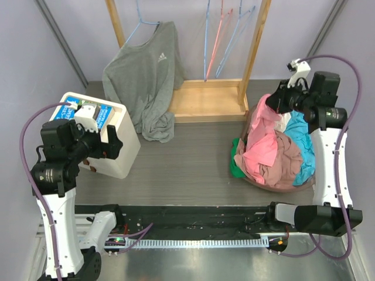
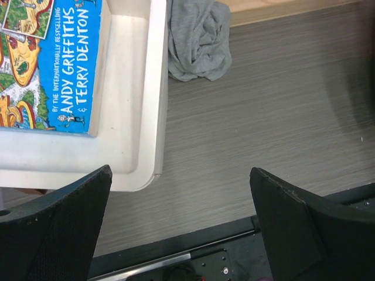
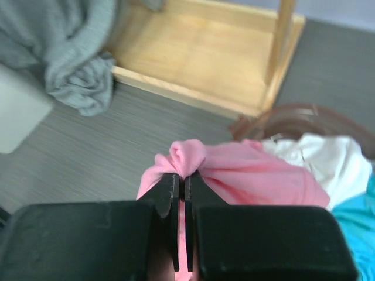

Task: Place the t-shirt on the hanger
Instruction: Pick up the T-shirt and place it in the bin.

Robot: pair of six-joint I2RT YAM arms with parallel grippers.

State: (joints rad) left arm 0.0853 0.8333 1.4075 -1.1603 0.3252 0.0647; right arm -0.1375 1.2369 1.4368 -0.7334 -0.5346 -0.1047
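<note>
The salmon-pink t-shirt [image 1: 258, 147] lies on top of a heap of clothes at the right, one end pulled up. My right gripper [image 1: 272, 105] is shut on a bunched fold of it, which the right wrist view shows as the t-shirt [image 3: 258, 175] pinched between the closed gripper [image 3: 183, 175]. Thin light-blue hangers [image 1: 206, 50] hang from the wooden rack at the back, beside a thin pink hanger [image 1: 217, 38]. My left gripper [image 1: 115, 144] is open and empty over the table next to a white box; it also shows in the left wrist view [image 2: 181, 172].
A brown basket [image 3: 275, 117] holds the heap, with a mauve garment [image 1: 282, 159], teal cloth [image 1: 302, 132] and green cloth [image 1: 235, 165]. A grey long-sleeved top [image 1: 146, 70] hangs on the rack over its wooden base [image 1: 205, 99]. The white box [image 1: 126, 158] holds a blue book [image 2: 53, 58].
</note>
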